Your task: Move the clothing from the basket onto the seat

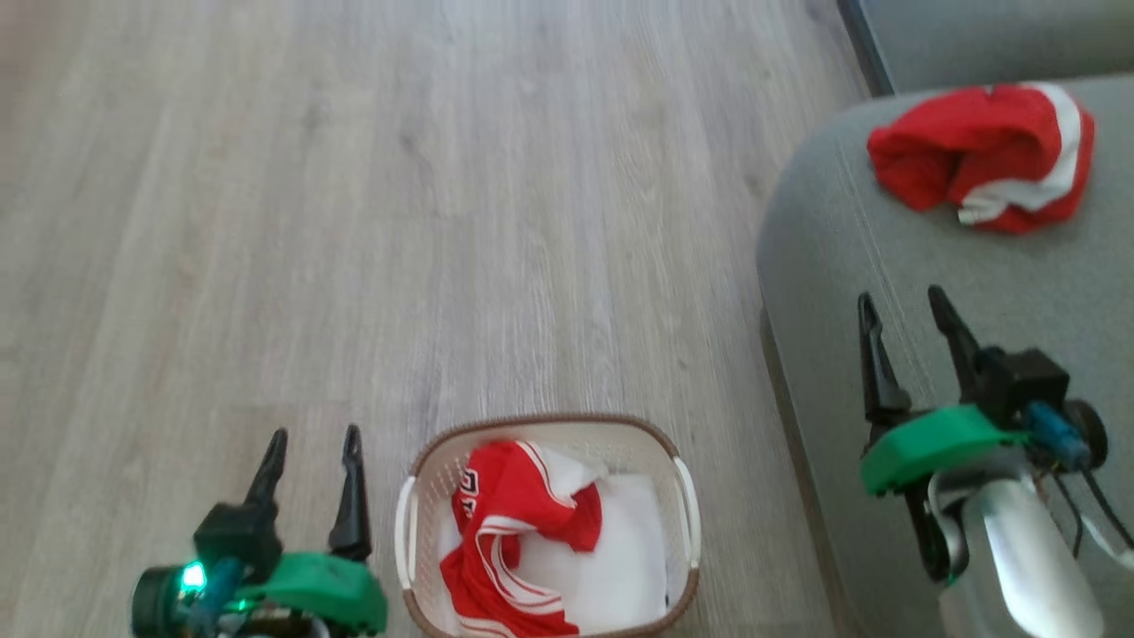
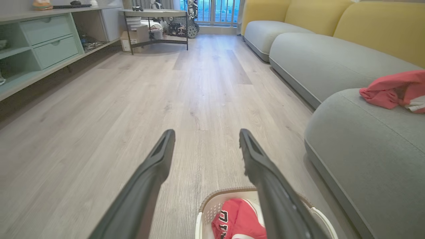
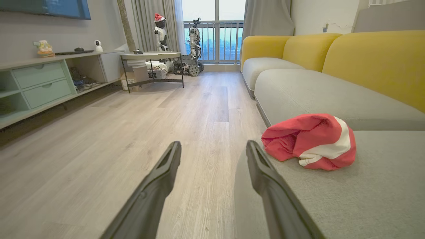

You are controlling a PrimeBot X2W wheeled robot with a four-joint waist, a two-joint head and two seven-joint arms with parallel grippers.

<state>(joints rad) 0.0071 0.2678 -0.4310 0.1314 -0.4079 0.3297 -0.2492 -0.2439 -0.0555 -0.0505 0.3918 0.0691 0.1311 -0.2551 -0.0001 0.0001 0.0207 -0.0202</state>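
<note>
A cream basket (image 1: 687, 496) with a brown rim stands on the floor at the bottom centre and holds a red garment with white stripes and lettering (image 1: 509, 523) on a plain white sheet (image 1: 620, 558). That garment (image 2: 239, 219) also shows low in the left wrist view. A second red garment with a white stripe (image 1: 983, 155) (image 3: 310, 141) lies crumpled on the grey-green seat (image 1: 886, 266). My left gripper (image 1: 314, 434) (image 2: 206, 132) is open and empty, just left of the basket. My right gripper (image 1: 899, 297) (image 3: 214, 144) is open and empty over the seat's front edge.
Pale wood floor (image 1: 399, 204) stretches ahead. A mint shelf unit (image 3: 40, 83) lines the left wall, with a small table (image 3: 151, 56) and boxes beyond it. More grey cushions with yellow backs (image 3: 375, 63) run along the right. Toy robots (image 3: 194, 33) stand by the window.
</note>
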